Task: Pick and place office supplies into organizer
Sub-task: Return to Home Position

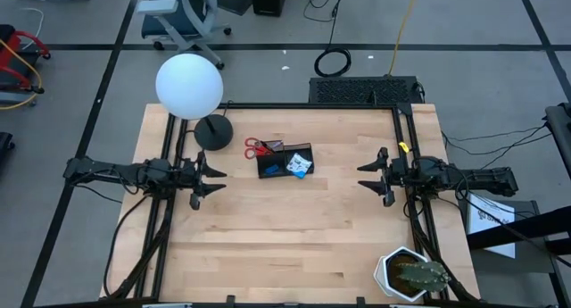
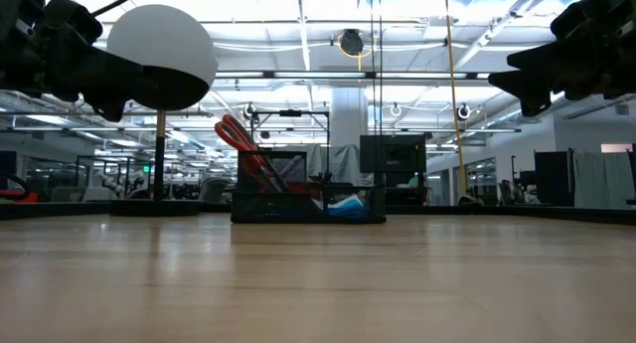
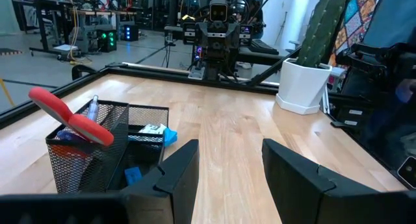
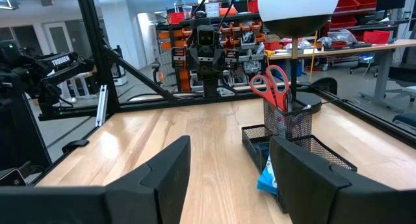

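Note:
The black mesh organizer (image 1: 285, 160) stands on the table's far half, between my two arms. Red-handled scissors (image 3: 71, 117) stand blades down in its taller section, with the handles (image 4: 273, 84) sticking out above the rim. A white-and-blue packet (image 1: 299, 166) lies in the lower section and pokes over its edge (image 3: 168, 136). A small blue piece (image 3: 133, 175) sits low inside. My left gripper (image 1: 217, 181) hovers open and level left of the organizer. My right gripper (image 1: 364, 176) hovers open and level to its right. Both are well clear of it.
A lamp with a white globe (image 1: 189, 85) and round black base (image 1: 212, 132) stands just left of and behind the organizer. A cactus in a white pot (image 1: 410, 274) sits at the near right corner. Black frame rails (image 1: 312, 105) run along the table's edges. Bare wood fills the near half.

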Controlling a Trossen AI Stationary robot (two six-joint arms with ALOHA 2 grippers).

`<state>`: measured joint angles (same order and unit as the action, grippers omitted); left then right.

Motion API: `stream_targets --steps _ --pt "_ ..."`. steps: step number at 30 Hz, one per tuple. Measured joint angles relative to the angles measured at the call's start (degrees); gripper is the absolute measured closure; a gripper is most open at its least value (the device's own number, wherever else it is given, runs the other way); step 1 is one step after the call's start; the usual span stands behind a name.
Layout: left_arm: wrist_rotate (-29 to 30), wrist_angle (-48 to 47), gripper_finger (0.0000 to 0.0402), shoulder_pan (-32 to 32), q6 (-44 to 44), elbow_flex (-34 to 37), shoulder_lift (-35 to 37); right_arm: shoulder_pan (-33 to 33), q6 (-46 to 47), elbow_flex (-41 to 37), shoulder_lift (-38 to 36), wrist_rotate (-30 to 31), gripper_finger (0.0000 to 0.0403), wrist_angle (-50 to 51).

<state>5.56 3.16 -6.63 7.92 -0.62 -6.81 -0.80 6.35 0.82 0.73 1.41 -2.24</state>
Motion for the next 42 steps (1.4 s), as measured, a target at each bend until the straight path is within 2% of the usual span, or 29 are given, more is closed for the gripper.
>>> stream_targets --steps 42 --pt "0.01 0.02 0.0229 0.00 0.00 -0.02 0.02 0.00 0.01 0.00 -0.01 0.00 0.0195 0.00"
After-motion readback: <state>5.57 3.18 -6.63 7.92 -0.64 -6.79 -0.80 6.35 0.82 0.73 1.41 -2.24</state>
